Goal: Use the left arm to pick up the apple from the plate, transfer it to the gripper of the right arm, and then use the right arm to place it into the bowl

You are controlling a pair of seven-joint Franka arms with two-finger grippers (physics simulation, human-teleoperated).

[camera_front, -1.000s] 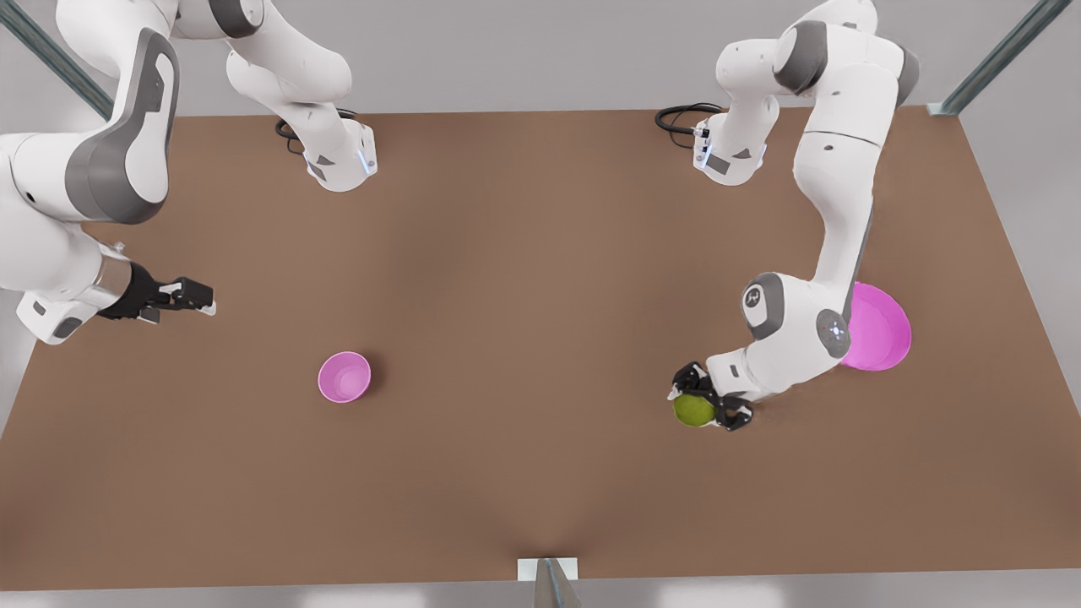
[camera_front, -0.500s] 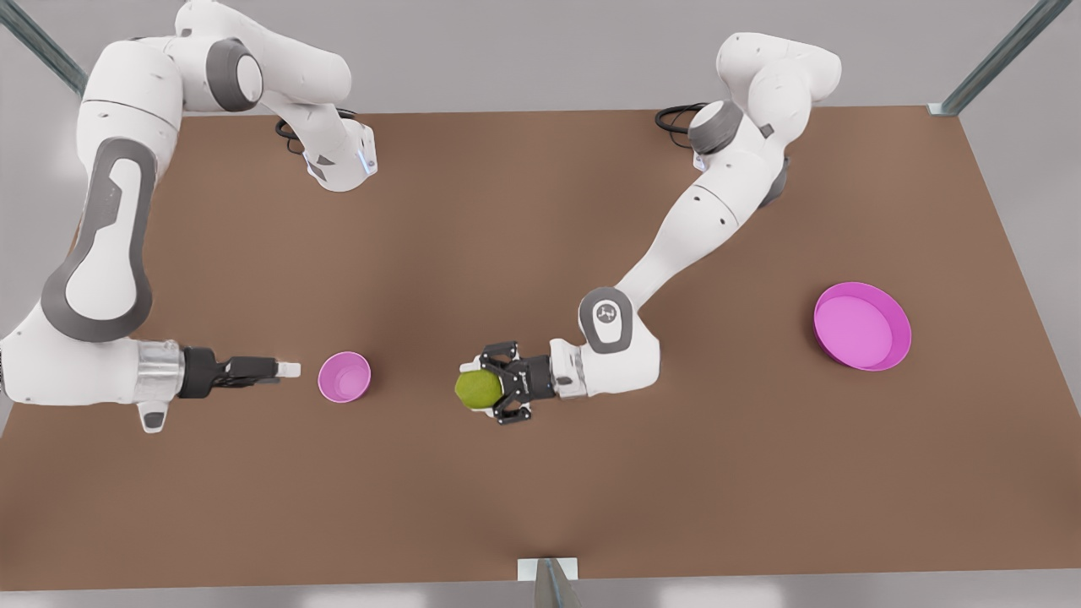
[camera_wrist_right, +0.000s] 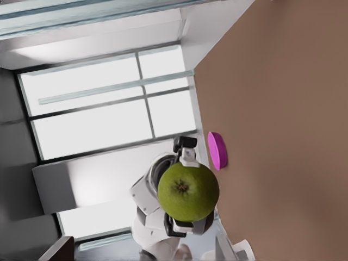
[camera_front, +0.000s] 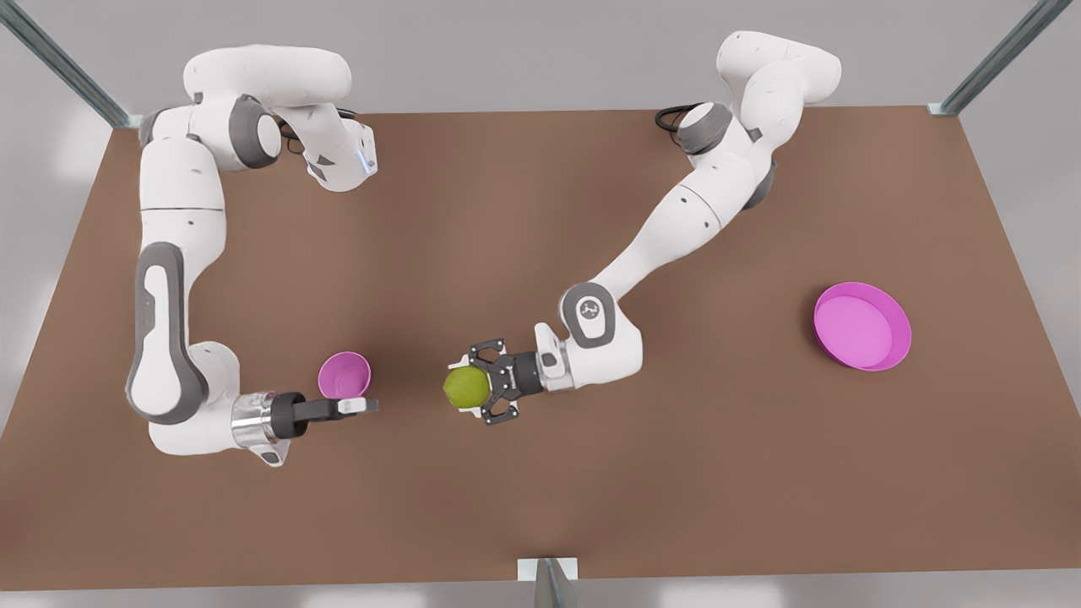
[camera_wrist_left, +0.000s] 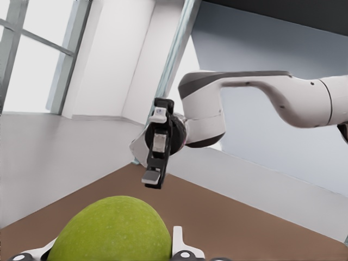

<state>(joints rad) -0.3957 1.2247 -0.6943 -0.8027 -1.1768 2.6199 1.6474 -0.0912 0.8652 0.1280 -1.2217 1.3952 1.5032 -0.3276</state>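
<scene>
1. Table [camera_front: 540,507]: brown top, bare along the whole near edge in the front view. Wide free strip between the two grippers and that edge. Metal frame posts at the far corners, a small bracket [camera_front: 547,571] at the near edge centre.
2. Left arm [camera_front: 667,228]: reaches in from the far base on the front view's right, forearm angled toward table centre. It leaves the plate side uncovered.
3. Right arm [camera_front: 169,321]: comes down the front view's left side, elbow near the table's left edge, wrist turned toward centre.
4. Plate [camera_front: 862,327]: on the front view's right, well apart from both grippers, nothing on it.
5. Left gripper [camera_front: 475,387]: near table centre, fingers clamped around the apple [camera_front: 466,388], held off the table. Left wrist view shows the apple [camera_wrist_left: 113,230] filling the space between the fingers.
6. Bowl [camera_front: 344,376]: on the front view's left, nothing in it. Sits between the right arm's wrist and the apple, just beside the right gripper.
7. Right gripper [camera_front: 363,405]: level with the bowl's near rim, pointing at the apple, a clear gap of bare table between them. Seen edge-on in the front view; the left wrist view shows it [camera_wrist_left: 155,163] end-on with its fingers parted, nothing held. Right wrist view looks straight at the apple's stem dimple [camera_wrist_right: 188,191], plate [camera_wrist_right: 217,150] edge-on beyond.
</scene>
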